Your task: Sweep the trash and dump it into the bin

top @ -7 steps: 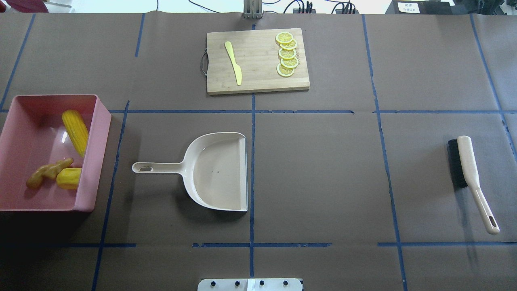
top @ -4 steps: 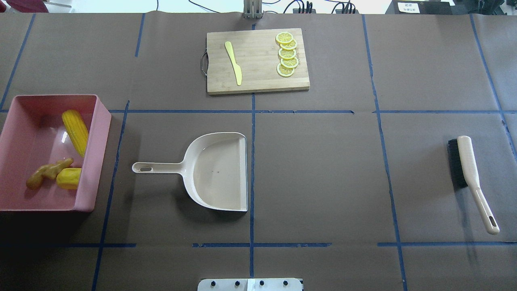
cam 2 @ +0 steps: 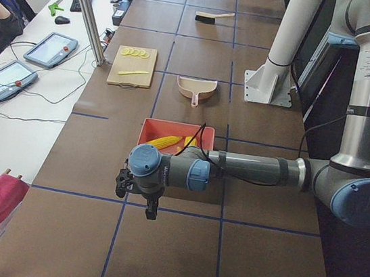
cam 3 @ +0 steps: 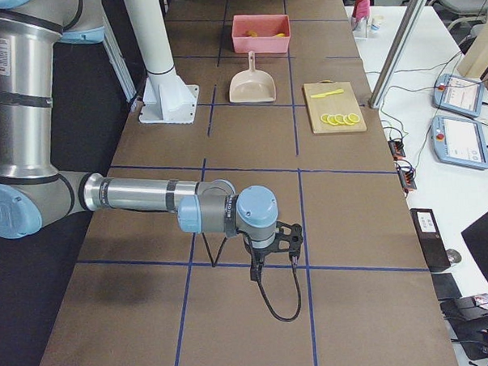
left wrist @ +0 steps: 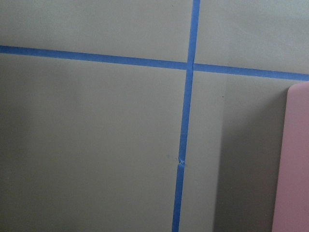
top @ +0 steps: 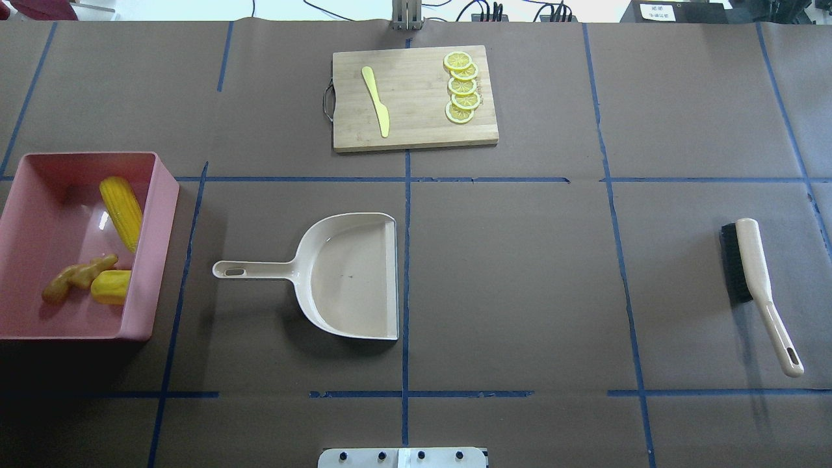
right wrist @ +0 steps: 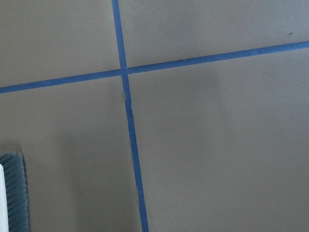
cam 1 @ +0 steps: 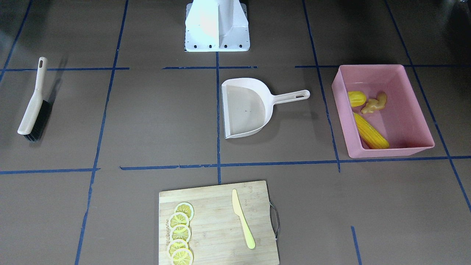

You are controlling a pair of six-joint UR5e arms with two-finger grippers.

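The left claw (cam 2: pixel 150 210) hangs over the table's end, past the pink bin (top: pixel 156 260). It is spread wide open. All 3 bits of trash lie inside the bin: the corn cob (top: pixel 121 212), the ginger root (top: pixel 78 276) and the small yellow fruit (top: pixel 110 287). So the job looks done. The dustpan (top: pixel 351 279) lies flat in the middle, its mouth turned toward the brush (top: pixel 754 273) far right. The right claw (cam 3: pixel 254 270) hangs beyond the brush, out of the way, and it is spread wide open too.
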